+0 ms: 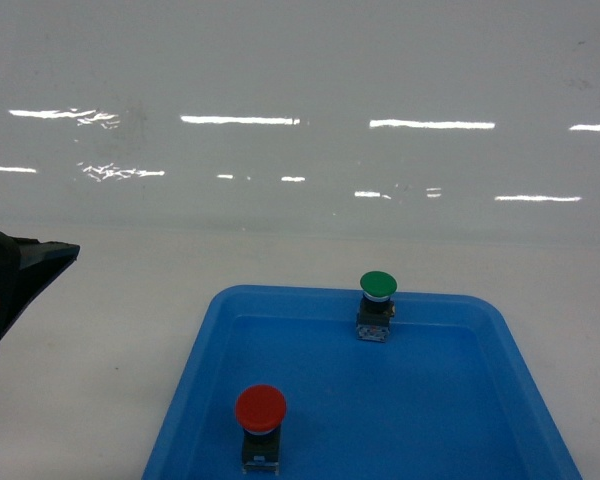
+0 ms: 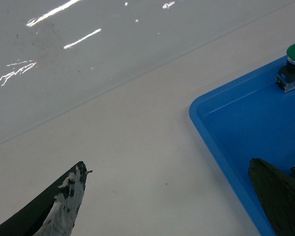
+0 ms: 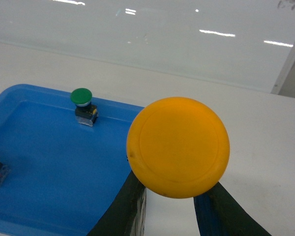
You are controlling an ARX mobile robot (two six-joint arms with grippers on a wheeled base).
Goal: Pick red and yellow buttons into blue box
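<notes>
Right gripper [image 3: 179, 196] is gripping the round yellow-capped push-button [image 3: 178, 146] aloft beside the shallow blue plastic tray [image 1: 320, 299], no deep blue box showing; red-capped button [image 1: 260, 410] is waiting in that tray near the green one [image 1: 377, 285]; left gripper [image 2: 172, 196] is hanging open, empty.

The right pincer [image 3: 169, 206] was closed around the yellow button [image 3: 178, 146]. The left pincer [image 2: 172, 196] had its fingers wide apart, holding nothing.
</notes>
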